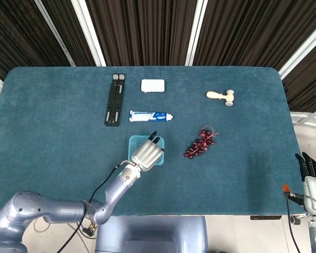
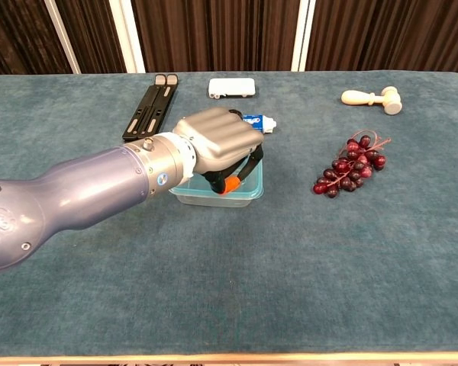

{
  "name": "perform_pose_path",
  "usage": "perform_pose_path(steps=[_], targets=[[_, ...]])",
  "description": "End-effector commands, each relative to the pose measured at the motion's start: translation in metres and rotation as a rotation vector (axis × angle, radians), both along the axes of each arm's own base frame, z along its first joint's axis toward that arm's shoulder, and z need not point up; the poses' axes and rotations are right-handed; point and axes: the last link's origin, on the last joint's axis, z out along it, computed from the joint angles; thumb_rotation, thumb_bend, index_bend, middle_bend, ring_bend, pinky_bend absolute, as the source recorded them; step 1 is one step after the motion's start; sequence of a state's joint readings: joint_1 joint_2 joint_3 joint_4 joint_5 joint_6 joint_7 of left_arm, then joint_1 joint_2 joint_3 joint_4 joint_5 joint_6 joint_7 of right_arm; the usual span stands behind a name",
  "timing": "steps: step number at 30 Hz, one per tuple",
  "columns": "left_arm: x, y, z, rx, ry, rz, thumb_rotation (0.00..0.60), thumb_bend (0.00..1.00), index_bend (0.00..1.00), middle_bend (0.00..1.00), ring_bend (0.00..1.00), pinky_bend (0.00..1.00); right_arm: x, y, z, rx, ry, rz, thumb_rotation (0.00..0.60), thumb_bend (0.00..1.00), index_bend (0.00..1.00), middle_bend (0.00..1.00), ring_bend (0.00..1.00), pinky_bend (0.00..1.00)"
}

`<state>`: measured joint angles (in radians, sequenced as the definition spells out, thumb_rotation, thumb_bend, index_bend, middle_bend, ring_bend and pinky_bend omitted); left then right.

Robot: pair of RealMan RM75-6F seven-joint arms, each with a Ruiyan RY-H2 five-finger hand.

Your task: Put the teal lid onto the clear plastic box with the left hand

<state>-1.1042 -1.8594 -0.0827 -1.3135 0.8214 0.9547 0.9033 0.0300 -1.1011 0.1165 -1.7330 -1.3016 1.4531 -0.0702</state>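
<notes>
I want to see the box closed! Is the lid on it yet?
Nearly, it seems. The teal lid looks to be lying on the clear plastic box, so the placing looks done. The left hand is over it, fingers curled down at the lid. Left to do: let go and pull away.

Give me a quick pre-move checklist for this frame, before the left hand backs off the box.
1. Teal lid lies over the clear plastic box: ok, teal rim lines up with the box walls in the chest view.
2. Lid seated flat all round: cannot tell, the left hand hides most of it.
3. Left hand free of the lid: cannot tell, fingers curl down over the box in the chest view.
4. Toothpaste tube clear of the box: ok, a gap shows in the head view.
5. Grapes clear of the withdrawal path: ok, off to the side.
6. Right hand out of the way: ok, parked past the table edge.
</notes>
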Motion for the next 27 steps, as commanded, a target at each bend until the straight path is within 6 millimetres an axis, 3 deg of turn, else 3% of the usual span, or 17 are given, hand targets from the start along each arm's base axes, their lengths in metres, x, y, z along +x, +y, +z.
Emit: perform_pose_path(steps=[1,8,15,23,27], targets=[[-0.002,0.0,-0.001,-0.001,0.001,0.001,0.6,0.52,0.7,0.56,0.2,0.1,0.0,0.0,0.0,0.0,0.0,0.0,0.6,0.36,0.05,0.0,0.0,0.0],[-0.004,0.001,-0.001,0.002,-0.003,0.004,0.6,0.52,0.7,0.56,0.2,0.1,0.0,0.0,0.0,0.0,0.0,0.001,0.6,0.36,0.05,0.0,0.0,0.0],[0.003,0.004,0.012,0.021,-0.056,0.01,0.6,0.52,0.7,0.56,0.2,0.1,0.0,0.0,0.0,0.0,0.001,0.002,0.6,0.36,0.05,0.0,0.0,0.0],[0.022,0.01,0.052,0.063,-0.195,0.008,0.6,0.51,0.62,0.53,0.2,0.1,0.0,0.0,0.0,-0.003,0.006,0.007,0.6,0.36,0.05,0.0,0.0,0.0],[0.027,0.013,0.082,0.114,-0.253,0.008,0.6,0.46,0.48,0.43,0.17,0.1,0.0,0.0,0.0,-0.005,0.01,0.011,0.6,0.36,0.05,0.0,0.0,0.0]])
